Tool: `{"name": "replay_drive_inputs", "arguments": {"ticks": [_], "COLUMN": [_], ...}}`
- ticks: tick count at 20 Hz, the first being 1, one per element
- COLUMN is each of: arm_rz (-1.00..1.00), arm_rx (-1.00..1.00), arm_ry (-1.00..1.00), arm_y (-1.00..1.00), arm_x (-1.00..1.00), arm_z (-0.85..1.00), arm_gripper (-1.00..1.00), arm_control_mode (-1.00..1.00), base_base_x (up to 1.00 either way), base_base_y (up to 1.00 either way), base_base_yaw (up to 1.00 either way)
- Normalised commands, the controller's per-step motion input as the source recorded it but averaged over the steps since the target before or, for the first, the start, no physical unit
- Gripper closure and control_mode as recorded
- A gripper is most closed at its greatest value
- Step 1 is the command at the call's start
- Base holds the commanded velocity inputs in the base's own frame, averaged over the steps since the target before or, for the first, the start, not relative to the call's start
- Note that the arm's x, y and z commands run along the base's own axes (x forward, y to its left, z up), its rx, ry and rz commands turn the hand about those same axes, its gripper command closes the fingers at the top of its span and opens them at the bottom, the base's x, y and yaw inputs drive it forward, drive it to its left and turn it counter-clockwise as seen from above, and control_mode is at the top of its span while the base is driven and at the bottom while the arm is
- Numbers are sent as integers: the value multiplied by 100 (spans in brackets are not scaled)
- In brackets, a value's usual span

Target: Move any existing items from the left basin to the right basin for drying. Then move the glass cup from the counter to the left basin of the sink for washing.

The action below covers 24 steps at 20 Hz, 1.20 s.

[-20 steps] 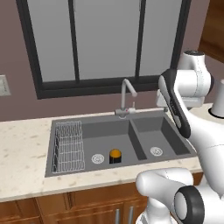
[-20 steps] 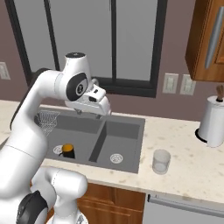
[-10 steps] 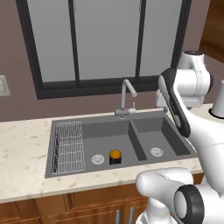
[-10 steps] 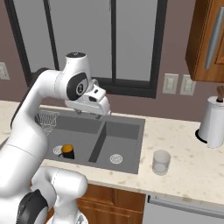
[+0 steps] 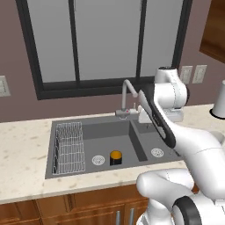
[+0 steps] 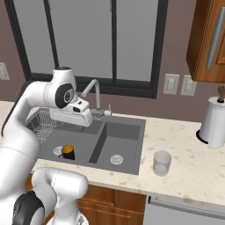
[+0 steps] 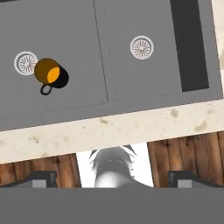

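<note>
From the left base view, my arm reaches over the sink [image 5: 66, 169], the wrist hanging above the divider near the silver tap [image 5: 128, 94]. The black-and-orange cup [image 5: 115, 157] stands upright on the floor of the left basin [image 5: 101, 136], near its front wall and just beside the round drain [image 5: 98, 160]. A wire rack [image 5: 70, 147] fills that basin's left end. The right basin [image 5: 149, 140] holds nothing but its own drain.

From the right base view, my hand hovers high over the sink's back edge, well apart from the cup [image 6: 67, 152] below. The glass cup [image 6: 161, 163] waits on the counter [image 6: 189, 154], just past the sink's right rim near the front edge, with a white paper towel roll further toward the back corner.

From the hand view, my pincer [image 7: 111, 178] looks straight down, fingers spread as wide as they go and pinching nothing. The cup [image 7: 50, 75] shows an orange top and a small handle loop [image 7: 45, 89]. I judge it light, rigid and smooth-sided; pinching across the body or over the rim opposite the handle should hold it. The glass looks slippery and fragile, so I would take it squarely around the middle.
</note>
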Motion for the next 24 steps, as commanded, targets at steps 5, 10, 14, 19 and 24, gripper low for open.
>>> {"name": "replay_drive_inputs", "arguments": {"ticks": [5, 10, 14, 19, 24], "arm_rz": [12, 2, 0, 0, 0], "arm_rx": [2, 0, 0, 0, 0], "arm_ry": [15, 11, 12, 11, 11], "arm_y": [85, 56, 13, 0, 0], "arm_x": [-32, 8, 44, 38, 47], "arm_z": [-43, -45, -35, -41, -45], "arm_gripper": [-100, -100, -100, -100, -100], "arm_control_mode": [-100, -100, -100, -100, -100], "base_base_x": [0, 0, 0, 0, 0], "base_base_y": [0, 0, 0, 0, 0], "base_base_yaw": [0, 0, 0, 0, 0]}}
